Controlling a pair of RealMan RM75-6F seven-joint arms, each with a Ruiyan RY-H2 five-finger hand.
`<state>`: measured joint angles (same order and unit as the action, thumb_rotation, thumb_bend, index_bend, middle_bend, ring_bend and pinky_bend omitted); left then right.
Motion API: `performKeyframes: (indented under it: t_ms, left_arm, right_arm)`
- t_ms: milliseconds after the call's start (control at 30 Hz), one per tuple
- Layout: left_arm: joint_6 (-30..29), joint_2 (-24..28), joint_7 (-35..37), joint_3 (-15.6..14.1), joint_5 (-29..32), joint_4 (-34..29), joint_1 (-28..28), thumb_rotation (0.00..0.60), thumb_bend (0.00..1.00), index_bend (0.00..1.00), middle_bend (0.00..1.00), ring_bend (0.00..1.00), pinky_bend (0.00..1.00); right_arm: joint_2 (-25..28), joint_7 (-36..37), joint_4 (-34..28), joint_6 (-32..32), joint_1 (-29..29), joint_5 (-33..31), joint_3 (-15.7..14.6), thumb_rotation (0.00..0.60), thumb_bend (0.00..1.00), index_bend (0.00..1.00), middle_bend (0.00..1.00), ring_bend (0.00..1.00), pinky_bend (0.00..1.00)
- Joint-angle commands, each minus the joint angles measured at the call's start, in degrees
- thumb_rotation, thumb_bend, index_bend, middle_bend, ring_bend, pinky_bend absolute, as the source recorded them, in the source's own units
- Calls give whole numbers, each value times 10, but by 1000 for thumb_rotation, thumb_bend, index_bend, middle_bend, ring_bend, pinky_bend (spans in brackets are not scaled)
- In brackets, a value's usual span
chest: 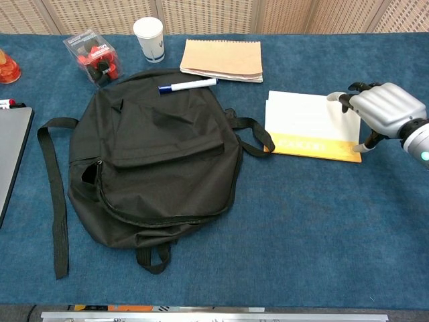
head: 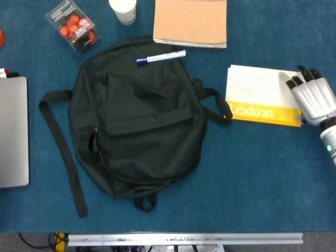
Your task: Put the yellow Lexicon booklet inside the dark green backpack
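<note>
The right hand (head: pixel 313 100) is resting on the booklet's (head: pixel 257 94) right edge, wide open. The booklet is lying flat on the counter (head: pixel 252 178), just right of the backpack (head: pixel 136 115).

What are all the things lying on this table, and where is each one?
backpack: one, dark green, middle of the table, zipped flat, straps spread out
marker: one, blue and white, on the backpack's top edge
booklet: one, white with a yellow band, right of the backpack
notepad: one, tan, at the far edge above the backpack
paper cup: one, white, far edge, left of the notepad
clear box: one, holding red pieces, far left
laptop: one, silver, closed, at the left edge
table: one, blue covering
right hand: one, silver with dark fingers, resting on the booklet's right end
left hand: not in view
</note>
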<state>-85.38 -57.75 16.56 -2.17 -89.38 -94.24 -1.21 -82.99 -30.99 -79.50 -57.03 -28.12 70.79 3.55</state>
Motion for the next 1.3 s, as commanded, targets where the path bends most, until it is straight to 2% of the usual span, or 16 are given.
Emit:
performKeyframes:
  t_ms: [33,267,733,1100,1300]
  left_arm:
    - [1,0,-2,0,-1,-1,-1,600,201,216,131,79,30]
    - [3,-1,-4,0,-2,-2,-2,600,201,216,130,78,30]
    - [2,1,-4,0,3,-2,-1,600,201,216,130,79,30]
    - [2,0,4,1,4,5,1,600,201,216,130,78,30]
    - [3,0,4,1,4,5,0,600,201,216,131,79,30]
  right_arm:
    - [38,21,-53,4,7,11,-15,600,0,147,335,103,204]
    - [60,24,-81,27,8,-8,-30,600,0,147,335,103,204]
    - [-2,13,-16,55,-18,-47,-16,600,0,147,327,103,204]
    - [-10,4,-11,59,-28,-66,-17,600,0,148,327,103,205]
    - [-6,4,-10,66,-32,-77,-18,600,80,147,327,103,205]
